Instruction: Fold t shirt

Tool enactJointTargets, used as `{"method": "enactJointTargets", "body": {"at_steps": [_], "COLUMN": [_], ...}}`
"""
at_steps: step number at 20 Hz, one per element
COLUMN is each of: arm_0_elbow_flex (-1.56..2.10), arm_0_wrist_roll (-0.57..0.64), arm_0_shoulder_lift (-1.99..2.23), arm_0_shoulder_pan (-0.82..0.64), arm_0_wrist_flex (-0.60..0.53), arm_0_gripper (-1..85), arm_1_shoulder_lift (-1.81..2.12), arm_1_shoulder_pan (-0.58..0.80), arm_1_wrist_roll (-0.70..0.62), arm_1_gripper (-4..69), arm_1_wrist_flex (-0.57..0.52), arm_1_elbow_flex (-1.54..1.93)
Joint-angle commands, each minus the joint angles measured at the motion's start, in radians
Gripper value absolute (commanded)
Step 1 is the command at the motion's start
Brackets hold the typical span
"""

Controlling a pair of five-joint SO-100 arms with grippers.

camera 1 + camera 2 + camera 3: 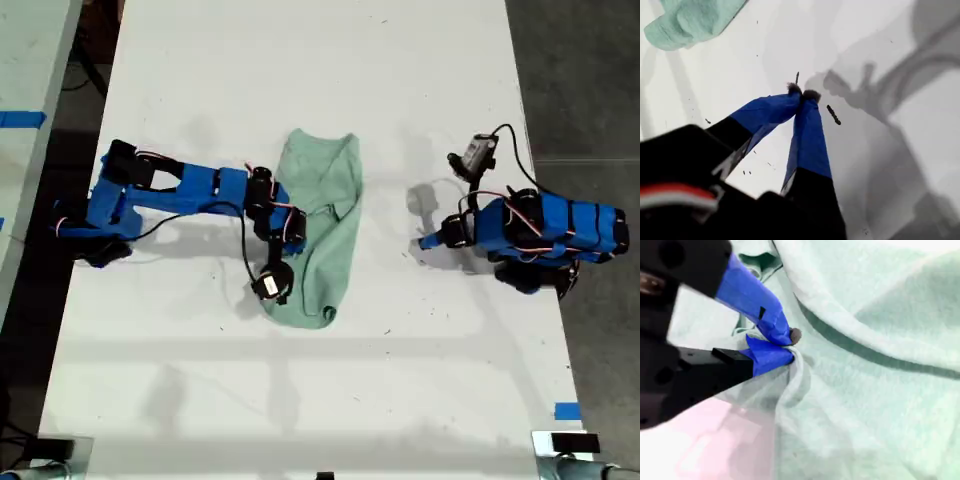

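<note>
Mint-green t shirt (325, 225); white table (300, 60); blue arms.

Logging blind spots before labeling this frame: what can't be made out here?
- Exterior view: my second tool where it meets the t shirt is hidden under its own arm; the pinch shows only in the second wrist view.
- T shirt's underside and inner layers: hidden by its own folds.
- First wrist view: t shirt cut off by the picture's edge.
- Exterior view: my first tool too small to read.

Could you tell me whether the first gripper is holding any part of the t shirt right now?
No, my first gripper has its jaws shut on nothing above bare table, apart from the t shirt.
</note>
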Motion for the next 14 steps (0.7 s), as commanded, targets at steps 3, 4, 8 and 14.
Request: {"method": "enactJointTargets", "body": {"at_steps": [3, 4, 8, 14], "arm_0_elbow_flex": [-0.127, -0.140, -0.144, -0.110], "arm_0_wrist_roll": [-0.012, -0.023, -0.074, -0.025], "arm_0_shoulder_lift": [-0.021, -0.012, 0.101, 0.169], "arm_0_shoulder_pan": [0.008, 0.017, 0.057, 0.009], "arm_0_wrist_flex": [-0.043, -0.044, -0.061, 0.075], "arm_0_gripper": [14.8, 19.3, 19.6, 19.3], "arm_1_shoulder_lift": [0.014, 0.014, 0.014, 0.014], "arm_1_shoulder_pan": [0.000, 0.000, 0.002, -0.002], "arm_1_wrist_roll": [-0.009, -0.009, -0.009, -0.011], "arm_1_gripper": [1.3, 1.3, 1.3, 1.3], "arm_1_wrist_flex": [0.002, 0.002, 0.002, 0.002], "arm_1_elbow_flex": [0.063, 0.063, 0.063, 0.063]}}
